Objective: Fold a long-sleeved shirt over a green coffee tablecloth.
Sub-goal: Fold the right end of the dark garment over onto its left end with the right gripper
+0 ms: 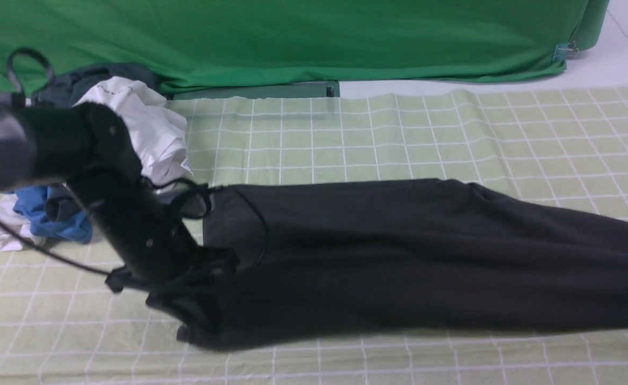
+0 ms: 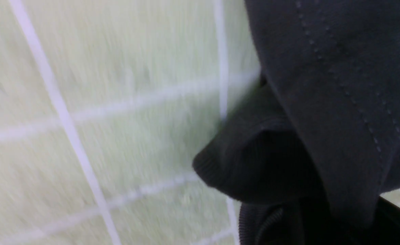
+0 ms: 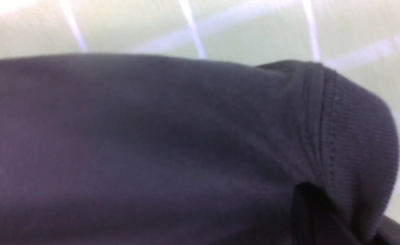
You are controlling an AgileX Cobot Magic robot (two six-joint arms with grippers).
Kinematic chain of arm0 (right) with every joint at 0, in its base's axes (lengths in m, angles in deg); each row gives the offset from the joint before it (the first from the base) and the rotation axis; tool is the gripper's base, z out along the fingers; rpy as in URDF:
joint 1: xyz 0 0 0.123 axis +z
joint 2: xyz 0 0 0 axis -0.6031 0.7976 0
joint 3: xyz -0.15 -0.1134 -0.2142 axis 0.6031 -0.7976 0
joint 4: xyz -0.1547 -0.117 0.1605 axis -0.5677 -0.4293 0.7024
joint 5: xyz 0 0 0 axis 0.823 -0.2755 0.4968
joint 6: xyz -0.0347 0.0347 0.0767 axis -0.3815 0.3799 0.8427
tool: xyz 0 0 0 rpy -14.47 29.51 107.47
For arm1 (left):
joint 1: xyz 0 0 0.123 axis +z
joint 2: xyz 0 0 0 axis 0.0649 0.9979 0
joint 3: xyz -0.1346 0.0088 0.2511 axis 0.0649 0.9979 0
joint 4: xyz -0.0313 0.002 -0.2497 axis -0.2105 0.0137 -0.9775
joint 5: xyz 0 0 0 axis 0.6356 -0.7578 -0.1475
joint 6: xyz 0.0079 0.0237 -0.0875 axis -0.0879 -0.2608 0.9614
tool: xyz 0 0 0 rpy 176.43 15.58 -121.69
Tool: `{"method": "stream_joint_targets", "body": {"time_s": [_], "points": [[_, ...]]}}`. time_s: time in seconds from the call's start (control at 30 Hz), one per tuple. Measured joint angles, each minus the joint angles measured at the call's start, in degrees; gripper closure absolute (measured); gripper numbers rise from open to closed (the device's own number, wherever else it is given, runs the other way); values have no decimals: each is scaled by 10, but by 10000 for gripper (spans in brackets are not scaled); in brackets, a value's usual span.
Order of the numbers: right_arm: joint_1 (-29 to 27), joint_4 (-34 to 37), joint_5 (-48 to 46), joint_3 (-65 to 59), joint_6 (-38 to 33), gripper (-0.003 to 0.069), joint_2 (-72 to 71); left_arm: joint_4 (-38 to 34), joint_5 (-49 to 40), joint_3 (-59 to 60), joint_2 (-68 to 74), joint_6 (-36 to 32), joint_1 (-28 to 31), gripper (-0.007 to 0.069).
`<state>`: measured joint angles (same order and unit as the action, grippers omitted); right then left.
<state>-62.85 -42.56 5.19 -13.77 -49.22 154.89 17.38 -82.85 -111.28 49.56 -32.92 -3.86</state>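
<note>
The green coffee tablecloth (image 1: 399, 133), pale with a white grid, covers most of the counter, and a plain deep green backdrop cloth (image 1: 292, 37) hangs behind it. Across the tablecloth lies the long-sleeved shirt (image 1: 399, 251), a long black band running from left of centre out past the right edge of the front view. The left arm (image 1: 132, 230) reaches down to its left end. Behind that arm sits a heap of clothes: a white shirt (image 1: 153, 128) on top and a blue garment (image 1: 52, 219) lower down. The left fingers (image 1: 185, 331) are nearly closed, pinched on the shirt's bunched near-left corner. The right fingers are out of the front view and buried under fabric at the wrist, closed tight on the shirt by a ribbed edge.
</note>
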Motion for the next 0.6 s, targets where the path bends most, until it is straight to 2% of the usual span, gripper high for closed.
{"method": "stream_joint_targets", "body": {"time_s": [0.13,0.37,0.47,0.6], "points": [[-19,-24,-2,-21,25,643,-35,-18,9,57,-44,-6,-16,561],[-28,-36,-9,-24,27,643,-68,-20,20,69,-80,-8,-39,557],[-28,-36,-14,-24,27,643,-75,-20,18,69,-85,-8,-39,536],[-28,-38,-33,-18,27,643,-92,-17,0,68,-98,-8,-39,438]]}}
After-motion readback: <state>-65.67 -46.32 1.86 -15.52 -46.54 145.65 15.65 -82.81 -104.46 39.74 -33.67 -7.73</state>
